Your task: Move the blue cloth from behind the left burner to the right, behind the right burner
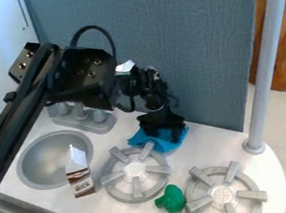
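Down by the back edge of a toy kitchen's white surface (209, 144), with the black gripper (165, 130) right at a crumpled blue cloth (167, 146), close to a gray-blue panel (191, 50). The jaws are open. Just in front of the cloth, a gray burner (134, 170); toward the right edge, a second burner (222, 195), with a lumpy green object (171, 199) between the pair. On the left, a brown-and-white carton (80, 176) at the right rim of a round gray sink (30, 176).
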Tool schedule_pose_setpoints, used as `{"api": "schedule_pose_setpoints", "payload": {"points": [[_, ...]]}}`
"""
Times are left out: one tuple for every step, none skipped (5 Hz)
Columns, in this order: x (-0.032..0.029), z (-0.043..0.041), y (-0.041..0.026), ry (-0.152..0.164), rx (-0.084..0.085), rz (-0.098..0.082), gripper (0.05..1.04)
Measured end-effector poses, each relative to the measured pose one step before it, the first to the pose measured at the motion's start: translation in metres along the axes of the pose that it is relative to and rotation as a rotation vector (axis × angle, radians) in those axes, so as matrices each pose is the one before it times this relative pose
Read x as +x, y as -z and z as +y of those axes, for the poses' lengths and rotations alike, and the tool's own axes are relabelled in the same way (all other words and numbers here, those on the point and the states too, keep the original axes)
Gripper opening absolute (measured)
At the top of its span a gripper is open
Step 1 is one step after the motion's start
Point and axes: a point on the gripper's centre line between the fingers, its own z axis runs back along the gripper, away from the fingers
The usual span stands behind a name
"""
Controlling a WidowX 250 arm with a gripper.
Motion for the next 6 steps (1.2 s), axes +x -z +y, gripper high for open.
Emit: {"api": "schedule_pose_setpoints", "payload": {"points": [[-0.00098,-0.0168,0.00177,0.0192,-0.0346,-0.0046,1.001],[-0.00493,-0.03052,0.00281,0.0344,-0.0322,0.0015,1.001],[-0.00572,-0.03986,0.0063,0.0762,-0.0265,0.0083,1.001],[-0.00231,-0.02045,0.00285,0.0457,-0.0133,0.0046,1.0],[0.00596,-0.02346,-0.00238,0.0325,-0.0121,-0.0115,1.001],[0.01443,-0.02449,0.00073,0.0312,0.0027,-0.0353,1.001]]}}
